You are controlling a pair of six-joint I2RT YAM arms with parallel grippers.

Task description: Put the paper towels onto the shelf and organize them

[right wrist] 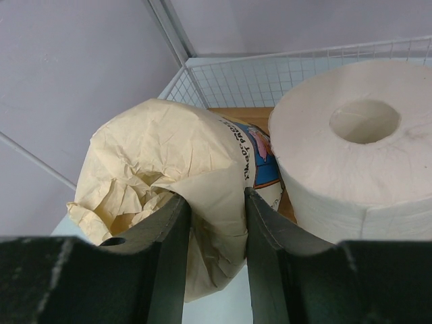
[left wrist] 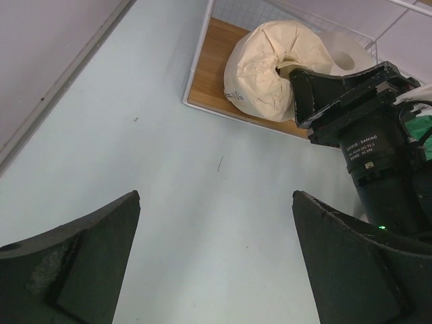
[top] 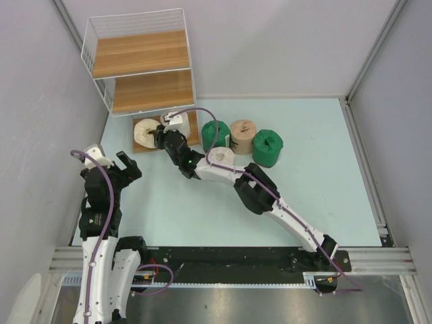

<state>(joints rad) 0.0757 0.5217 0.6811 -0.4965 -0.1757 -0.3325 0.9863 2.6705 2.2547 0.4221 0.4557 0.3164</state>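
pinching wrapped cream roll [right wrist: 145, 138] in right claw [right wrist: 217, 197]

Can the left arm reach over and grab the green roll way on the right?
Probably not easily: the right arm lies stretched across the table between the open left gripper and that green roll.

Pale blue-green tabletop [top: 324, 175], matte, evenly lit, soft shadows. Plain grey-lilac panels close it in: back wall [top: 283, 47], left wall [top: 34, 101], right wall [top: 405, 148]. Aluminium rail [top: 378, 256] along near edge; below it, possibly brushed steel sheet [top: 236, 307].
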